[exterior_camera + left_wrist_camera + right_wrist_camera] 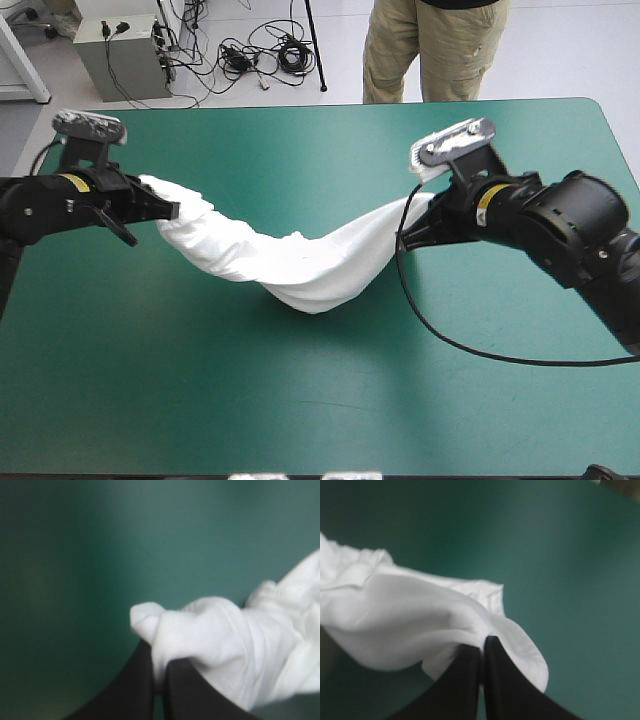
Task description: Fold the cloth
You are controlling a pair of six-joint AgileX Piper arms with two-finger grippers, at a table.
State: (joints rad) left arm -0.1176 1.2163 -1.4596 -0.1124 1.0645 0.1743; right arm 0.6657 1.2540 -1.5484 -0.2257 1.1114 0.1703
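The white, short-sleeved fabric T-shirt [300, 262] is bunched into a long, rope-like band. It is strung between the two arms above the middle of the table with the teal-green cover [300, 410]. The left gripper [166, 211], built of two broad black fin-shaped fingers, holds one end of the T-shirt toward the table's left side. The right gripper [410, 232], of the same build, holds the other end toward the right side. Both held ends are raised off the cover. Between them the cloth sags in a curve, its lowest fold roughly midway between the grippers and near the table's centre. A shadow lies under that fold, but it cannot be determined whether the fold rests on the cover or hangs just above it. In the left wrist view the fingers are all but closed, with a wad of white cloth pinched between the tips. The cloth bulges over and ahead of the tips, then runs off to one side of the gripper. In the right wrist view the fingers stand nearly together with a thin fold of cloth caught in the seam between them. The rest of the cloth spills over one finger and stretches away beside the gripper, above the cover.
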